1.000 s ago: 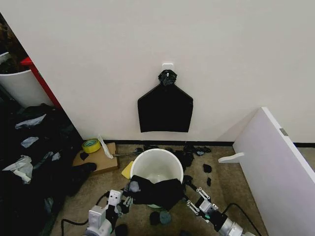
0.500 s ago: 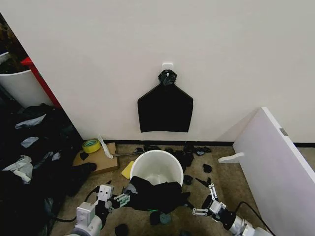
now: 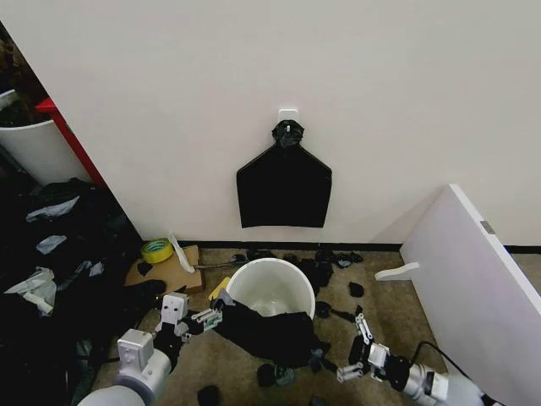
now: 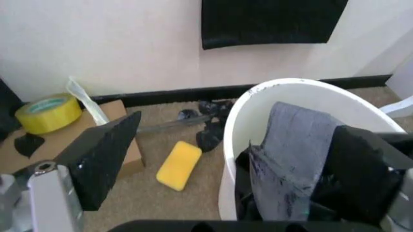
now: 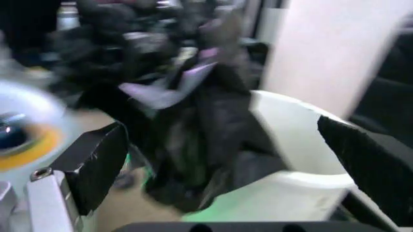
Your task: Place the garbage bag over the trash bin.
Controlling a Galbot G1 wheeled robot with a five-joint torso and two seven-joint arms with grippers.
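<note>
Since 1 s ago both arms have pulled outward: right gripper (image 3: 357, 345) has let go of the garbage bag (image 3: 269, 332) and backed off to the bin's right, fingers spread w/ nothing between them, while left gripper (image 3: 205, 319) has shifted left, having let go of the bag too. Bag hangs just ahead of the left gripper, draped over the near rim of the trash bin (image 3: 272, 284) & down its front. Yellow sponge (image 4: 179, 165) lies on the carpet by the bin, tape roll (image 3: 156, 249) on a cardboard box (image 3: 173, 273) beyond the left gripper.

We're in a cluttered storeroom corner: bare wall (image 3: 406, 93), carpet (image 3: 397, 317), tape roll (image 3: 156, 249), heaped black bags (image 3: 59, 254).
</note>
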